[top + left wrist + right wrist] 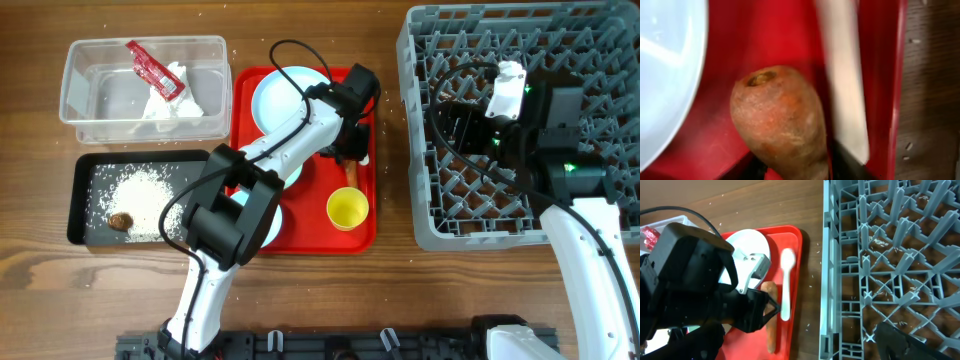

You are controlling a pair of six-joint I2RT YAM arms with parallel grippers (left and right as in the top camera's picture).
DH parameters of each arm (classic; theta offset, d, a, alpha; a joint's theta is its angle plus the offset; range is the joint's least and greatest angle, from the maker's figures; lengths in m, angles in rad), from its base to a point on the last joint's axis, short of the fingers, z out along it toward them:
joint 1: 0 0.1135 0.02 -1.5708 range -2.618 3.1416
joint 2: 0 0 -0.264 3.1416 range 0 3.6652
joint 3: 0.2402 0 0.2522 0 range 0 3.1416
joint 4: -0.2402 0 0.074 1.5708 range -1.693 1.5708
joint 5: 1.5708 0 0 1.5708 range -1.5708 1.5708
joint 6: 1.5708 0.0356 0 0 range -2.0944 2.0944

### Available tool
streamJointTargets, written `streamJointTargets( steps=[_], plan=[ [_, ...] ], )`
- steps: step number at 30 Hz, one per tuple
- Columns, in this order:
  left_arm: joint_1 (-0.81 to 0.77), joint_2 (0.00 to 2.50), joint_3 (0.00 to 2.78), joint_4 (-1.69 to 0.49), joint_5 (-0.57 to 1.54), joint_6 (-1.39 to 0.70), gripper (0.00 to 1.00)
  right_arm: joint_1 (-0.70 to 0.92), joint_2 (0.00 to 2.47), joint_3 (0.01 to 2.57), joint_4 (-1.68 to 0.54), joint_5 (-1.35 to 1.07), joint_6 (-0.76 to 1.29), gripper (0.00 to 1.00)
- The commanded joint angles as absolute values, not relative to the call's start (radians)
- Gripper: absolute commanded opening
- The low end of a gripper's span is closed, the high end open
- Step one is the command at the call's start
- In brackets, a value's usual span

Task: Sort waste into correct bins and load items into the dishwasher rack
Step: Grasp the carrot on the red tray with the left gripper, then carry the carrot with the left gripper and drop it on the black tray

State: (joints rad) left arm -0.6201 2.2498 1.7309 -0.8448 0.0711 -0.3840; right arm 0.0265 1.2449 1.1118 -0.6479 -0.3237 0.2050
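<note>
The orange carrot stick (780, 120) lies on the red tray (765, 35), beside the white plastic spoon (845, 100) and the pale blue plate (665, 75). My left gripper (797, 170) is down on the tray with a finger closing in on each side of the carrot stick (769, 330). In the overhead view it is right of the plate (285, 95) and above the yellow cup (347, 209). My right gripper (505, 95) hovers empty over the grey dishwasher rack (600, 30). A pale blue bowl (272, 228) is mostly hidden under the left arm. The green bowl is hidden.
The clear tub (75, 100) at the back left holds the red wrapper (150, 68) and the white napkin (175, 105). The black tray (82, 200) in front of it holds rice (145, 190) and a brown lump (120, 220). Stray rice grains lie on the wood.
</note>
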Motion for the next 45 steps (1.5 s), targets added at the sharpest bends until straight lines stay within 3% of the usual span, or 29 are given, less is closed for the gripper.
streamJointTargets(
  steps=[1, 2, 6, 22, 33, 40, 45],
  plan=[
    [-0.620, 2.268, 1.734, -0.848, 0.028, -0.409, 0.26, 0.025, 1.253, 1.124, -0.649, -0.314, 0.212, 1.00],
    [-0.620, 2.268, 1.734, -0.848, 0.028, -0.409, 0.17, 0.025, 1.253, 1.124, -0.649, -0.314, 0.212, 1.00],
    [-0.617, 2.259, 1.736, -0.850, 0.028, -0.409, 0.07, 0.025, 1.253, 1.124, -0.649, -0.314, 0.212, 1.00],
    [-0.487, 1.890, 1.792, -0.995, 0.024, -0.405, 0.04, 0.025, 1.253, 1.124, -0.656, -0.314, 0.212, 1.00],
    [0.029, 1.762, 1.764, -1.327, -0.117, -0.591, 0.04, 0.025, 1.253, 1.124, -0.647, -0.313, 0.209, 1.00],
    [0.325, 1.762, 1.572, -1.261, -0.109, -0.701, 0.04, 0.025, 1.253, 1.124, -0.647, -0.303, 0.209, 1.00],
    [0.369, 1.762, 1.309, -1.040, -0.102, -0.754, 0.04, 0.025, 1.253, 1.124, -0.648, -0.303, 0.210, 1.00]
  ],
)
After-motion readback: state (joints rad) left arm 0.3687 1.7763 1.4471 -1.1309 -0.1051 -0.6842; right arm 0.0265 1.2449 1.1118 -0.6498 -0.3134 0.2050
